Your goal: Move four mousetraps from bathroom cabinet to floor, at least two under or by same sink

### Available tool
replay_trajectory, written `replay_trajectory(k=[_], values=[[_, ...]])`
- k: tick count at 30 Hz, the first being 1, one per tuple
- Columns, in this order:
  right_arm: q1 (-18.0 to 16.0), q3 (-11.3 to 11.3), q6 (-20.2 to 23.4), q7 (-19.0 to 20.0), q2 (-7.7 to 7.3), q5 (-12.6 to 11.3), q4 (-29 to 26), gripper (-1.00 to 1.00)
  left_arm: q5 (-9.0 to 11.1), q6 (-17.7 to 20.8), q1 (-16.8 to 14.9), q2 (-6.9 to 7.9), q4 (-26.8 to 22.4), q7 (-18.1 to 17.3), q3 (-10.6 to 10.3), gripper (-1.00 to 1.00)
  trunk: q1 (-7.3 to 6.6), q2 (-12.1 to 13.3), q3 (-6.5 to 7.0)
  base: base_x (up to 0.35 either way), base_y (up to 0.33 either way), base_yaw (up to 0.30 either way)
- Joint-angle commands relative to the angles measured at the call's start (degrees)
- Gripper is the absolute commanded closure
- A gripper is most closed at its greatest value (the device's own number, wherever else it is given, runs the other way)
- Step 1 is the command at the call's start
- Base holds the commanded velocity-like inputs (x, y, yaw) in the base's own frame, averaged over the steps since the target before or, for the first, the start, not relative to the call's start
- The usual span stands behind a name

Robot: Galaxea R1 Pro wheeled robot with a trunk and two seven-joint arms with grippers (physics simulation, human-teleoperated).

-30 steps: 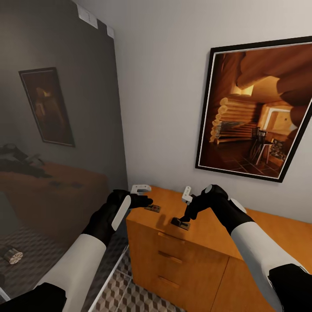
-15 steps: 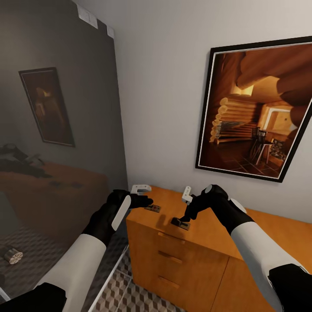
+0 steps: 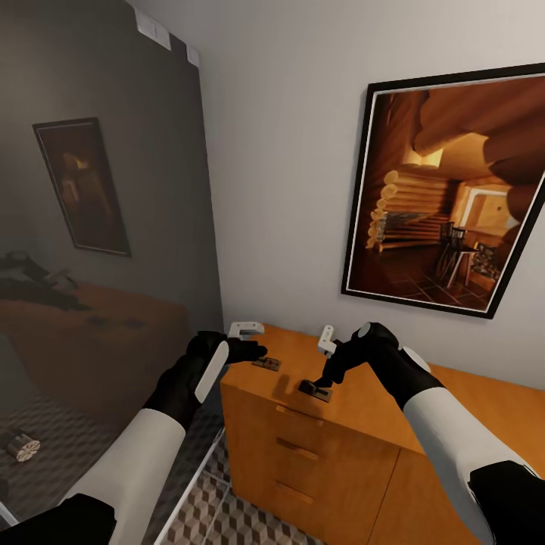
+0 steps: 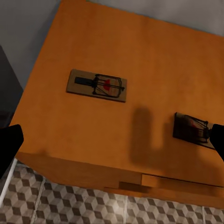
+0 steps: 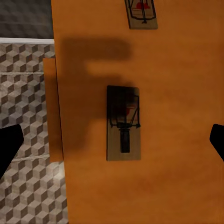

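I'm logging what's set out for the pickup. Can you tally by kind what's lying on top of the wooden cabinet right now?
Mousetraps: 2, one near the left gripper, one below the right gripper, both flat on the cabinet top.
Other kinds: 0.
Total: 2.

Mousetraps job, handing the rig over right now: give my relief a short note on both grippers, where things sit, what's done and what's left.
Left gripper: open, empty, hovering by the far mousetrap.
Right gripper: open, empty, fingers pointing down over the near mousetrap.
Both traps lie flat on top of the cabinet, apart from each other, neither gripped.
Done: both grippers are in place above the traps.
Left: grasp each trap, carry them to the bathroom floor, two by the sink. Only two traps are in sight here.
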Motion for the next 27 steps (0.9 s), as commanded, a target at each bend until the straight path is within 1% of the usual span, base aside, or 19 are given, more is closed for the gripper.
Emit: replay_trajectory(k=[1, 11, 19, 27], values=[[0.0, 0.0, 0.0, 0.0, 0.0, 0.0, 0.0, -1.0, 0.0, 0.0, 0.0, 0.0, 0.0, 0.0, 0.0, -1.0, 0.0, 0.0, 0.0, 0.0, 0.0, 0.0], [0.0, 0.0, 0.0, 0.0, 0.01, 0.0, 0.0, -1.0, 0.0, 0.0, 0.0, 0.0, 0.0, 0.0, 0.0, -1.0, 0.0, 0.0, 0.0, 0.006, 0.0, 0.0], [0.0, 0.0, 0.1, 0.0, 0.01, 0.0, 0.0, -1.0, 0.0, -0.1, 0.0, -0.11, 0.0, 0.1, 0.0, -1.0, 0.0, 0.0, 0.0, 0.148, 0.0, 0.0], [0.0, 0.0, 0.0, 0.0, 0.02, 0.0, 0.0, -1.0, 0.0, -0.1, 0.0, -0.4, 0.0, 0.1, 0.0, -1.0, 0.0, 0.0, 0.0, 0.035, 0.0, 0.0]])
